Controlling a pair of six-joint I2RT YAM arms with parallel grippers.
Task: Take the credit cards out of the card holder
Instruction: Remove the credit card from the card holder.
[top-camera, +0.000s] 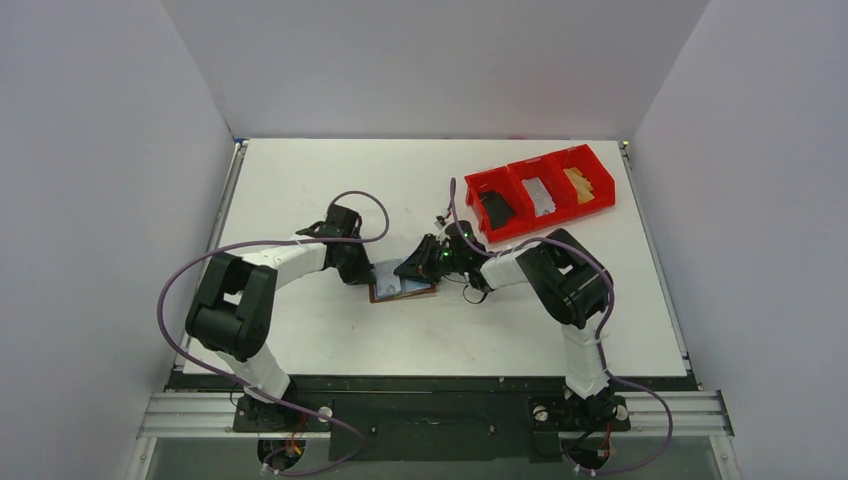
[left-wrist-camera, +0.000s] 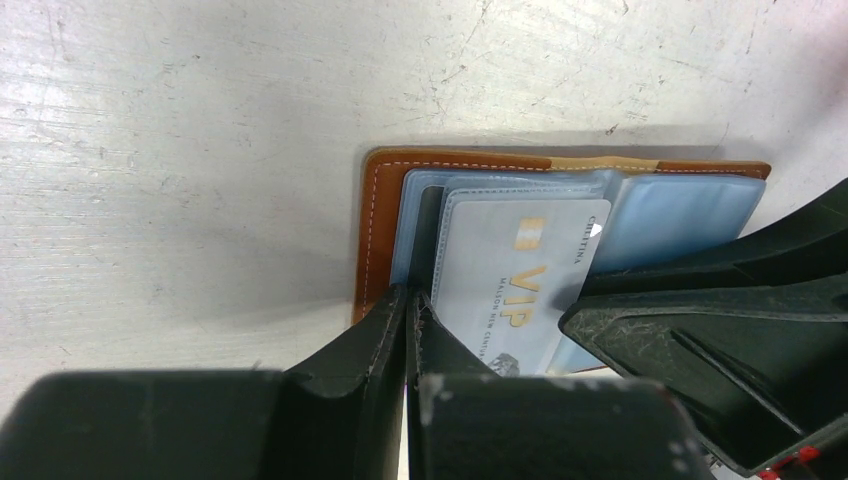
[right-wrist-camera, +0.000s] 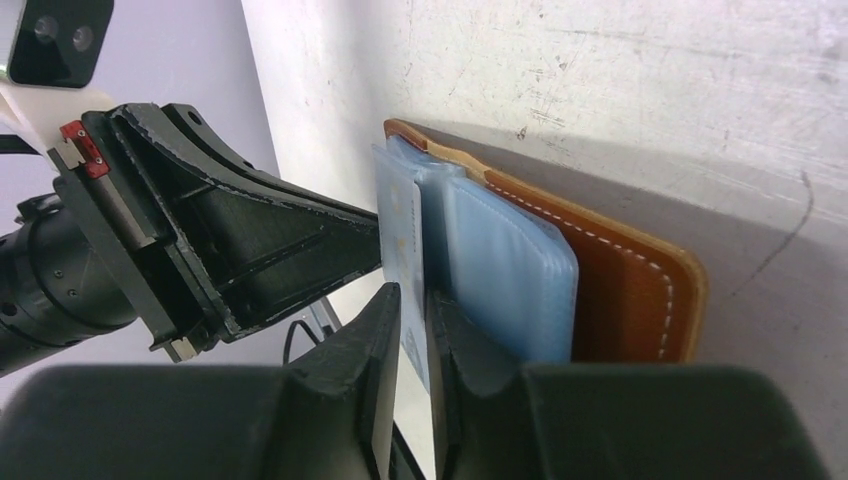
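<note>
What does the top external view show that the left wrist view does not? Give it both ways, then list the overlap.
Only the top external view shows the red bin with its three compartments, far from the work. Only the left wrist view shows the gold VIP lettering on the pale card. Both show the open card holder, with the left gripper and right gripper at it.

left black two-finger gripper: fingers pressed together, tips down | right black two-finger gripper: fingers pinching thin pale-blue plastic card | white-and-black arms: reaching inward, wrists close
</note>
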